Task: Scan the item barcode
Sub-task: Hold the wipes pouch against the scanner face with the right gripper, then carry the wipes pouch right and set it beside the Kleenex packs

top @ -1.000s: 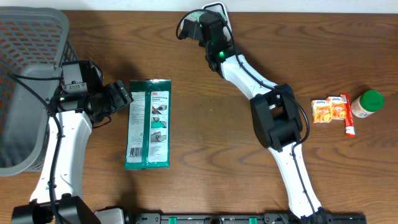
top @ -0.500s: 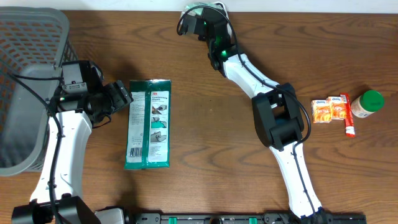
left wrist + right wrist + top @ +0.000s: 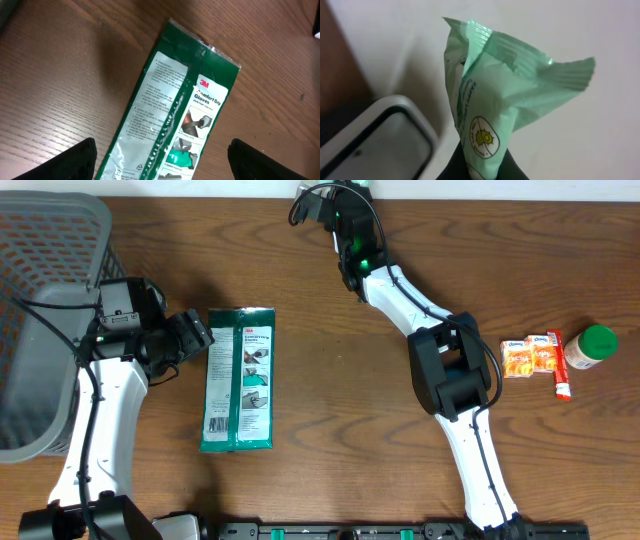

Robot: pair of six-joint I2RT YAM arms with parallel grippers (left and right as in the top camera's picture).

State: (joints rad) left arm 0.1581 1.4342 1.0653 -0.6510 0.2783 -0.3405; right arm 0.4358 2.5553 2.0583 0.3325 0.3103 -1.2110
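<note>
— Pinched shut, that right gripper point(image 3: 480, 167). Both dark fingers are squeezed on the bottom end of a pale green packet point(image 3: 490, 100), and the packet stands straight up out of them.

— Whereabouts is that?

— Right at the far edge of the table point(image 3: 330, 400), about the middle. The arm is stretched all the way out from the near side. The crinkled top of the packet flares wide, and there's a round yellow-green emblem low on its face. I can't make out a barcode from here.

— And the scanner?

— White-rimmed scanner point(image 3: 380, 114) with a dark window, just beside the packet, down to its left in the wrist view. Touching or apart, I can't tell.

— What about the other arm?

— The left gripper point(image 3: 200, 335) has its jaws spread wide with nothing between them. It hangs over on the left side, just beside the far left corner of a green glove pack point(image 3: 238, 380).

— Is that pack lying flat?

— Flat on the wood, long side running far to near, with the printed white label up and a seam down the middle. The gripper's two fingers sit either side of it in the wrist view, above it.

— Anything else around?

— A grey mesh basket point(image 3: 50, 240) in the far left corner. Well over on the right there's a little cluster: two orange packets point(image 3: 530, 358) side by side, a red tube point(image 3: 560, 380) touching them, and a green-capped bottle point(image 3: 590, 347) just beyond that.
</note>
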